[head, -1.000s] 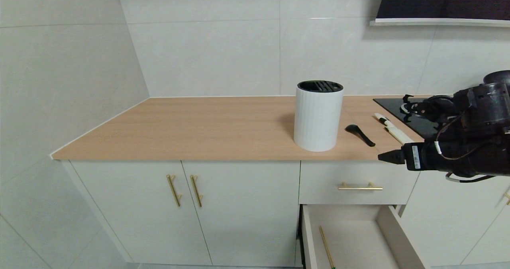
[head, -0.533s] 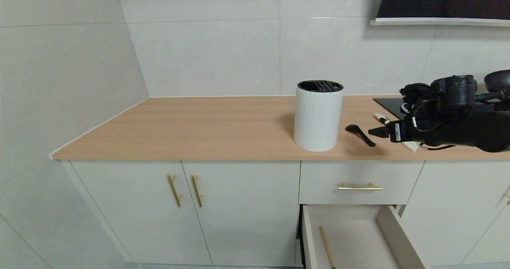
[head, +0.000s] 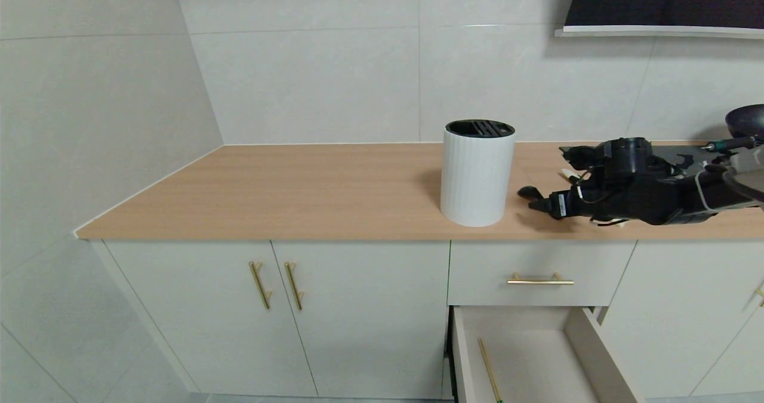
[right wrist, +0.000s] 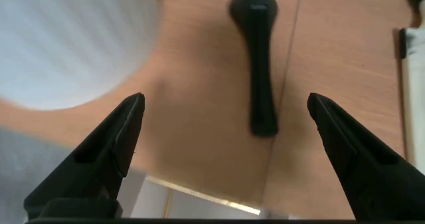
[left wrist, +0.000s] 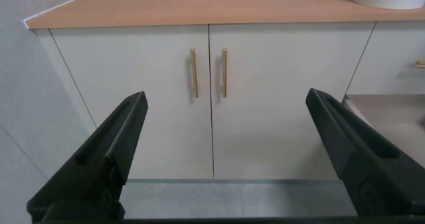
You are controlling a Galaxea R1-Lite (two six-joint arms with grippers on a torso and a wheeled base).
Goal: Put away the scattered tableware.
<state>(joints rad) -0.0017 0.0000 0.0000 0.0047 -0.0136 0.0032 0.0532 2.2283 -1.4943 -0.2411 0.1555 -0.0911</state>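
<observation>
**Black spoon: loose on the counter, inside the open right jaws**

Item. The black spoon (head: pixel 525 193) lies flat on the countertop (head: pixel 298 188), at 3 o'clock of the white holder (head: pixel 476 173) and just beside it. Its bowl points to about 11 o'clock and its handle trails toward 5.

Hazards, as judgement.
- The handle is slim and flush with the wood. If you close too high, the fingers will likely skate over it or flick it away.
- It sits off the jaws' midline. One finger would then meet it first and swing it round.
- The holder stands near the 9 o'clock finger. A wide sweep could knock it.
- A white-handled knife (right wrist: pixel 412 71) lies at 3 o'clock of the spoon and could get caught in the same grasp.

Position to jaws. In the right wrist view the right gripper (right wrist: pixel 224 104) is spread wide with nothing in it. The spoon's (right wrist: pixel 259 71) handle end reaches in between the fingers, nearer the knife-side one, touching neither.

Other. The left gripper (left wrist: pixel 226 94) is also spread wide and empty, facing the cabinet doors (left wrist: pixel 209 84). At 6 o'clock below the spoon, the open drawer (head: pixel 573 337) holds a chopstick (head: pixel 488 370).
</observation>
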